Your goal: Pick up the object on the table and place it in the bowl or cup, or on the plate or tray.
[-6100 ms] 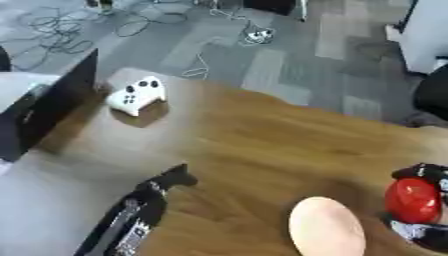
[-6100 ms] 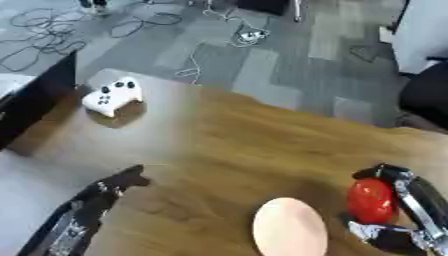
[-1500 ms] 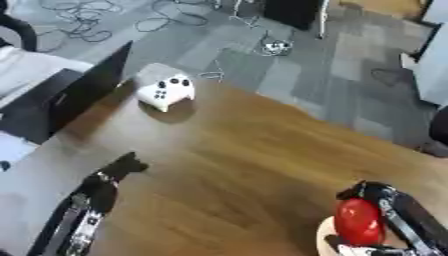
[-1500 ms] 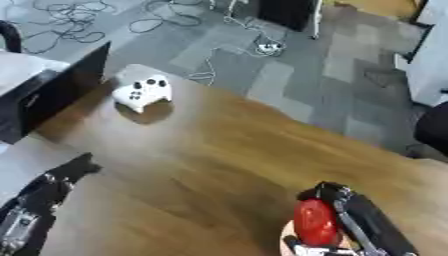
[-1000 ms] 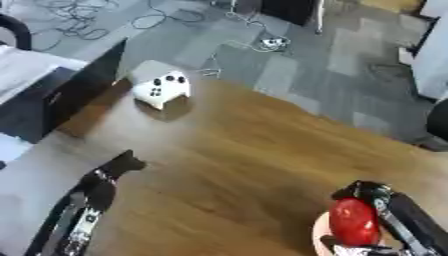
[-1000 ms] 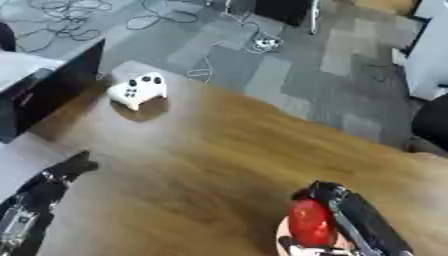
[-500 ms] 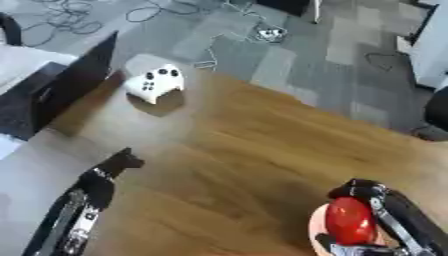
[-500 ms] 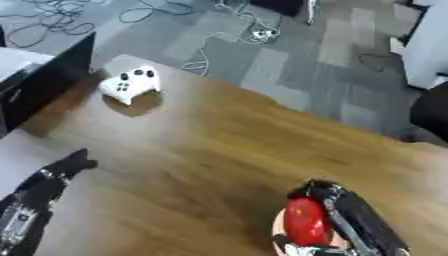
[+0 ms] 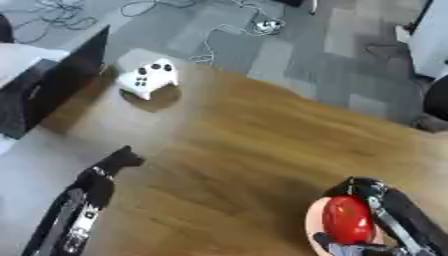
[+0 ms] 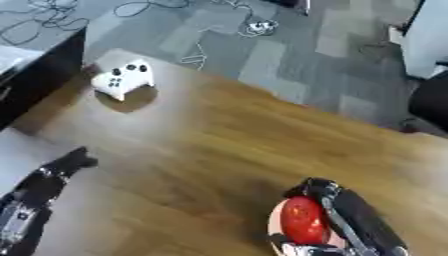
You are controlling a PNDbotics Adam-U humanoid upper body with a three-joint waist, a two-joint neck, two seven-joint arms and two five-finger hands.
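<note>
Where the brown wooden counter (image 9: 262, 145) runs toward the lower right of the frame, the robot's black right hand (image 10: 337, 220) has its fingers curled round one glossy red rounded object (image 9: 347, 220), which sits directly above one pale pink plate (image 10: 278, 225). Whether the red object touches the plate I cannot tell, since the hand covers most of the plate and the picture is smeared there.

At the lower left, the robot's black left hand (image 9: 118, 160) lies over the counter, holding nothing. Its fingertips look drawn together into a point, but whether they are curled or straight cannot be told.

One white game controller (image 9: 147, 78) with dark buttons rests on the counter in the upper left, well apart from both hands. One flat black box-like object (image 9: 57, 90) stands at the left edge of the frame, just beside the controller.

The left eye view shows a pale grey surface behind the black box, and more of the left forearm; the right eye view cuts both short, and shows slightly less of the plate's left rim. Beyond the counter, grey carpet tiles (image 10: 262, 55) carry loose cables (image 9: 236, 25) along the top of the frame.
</note>
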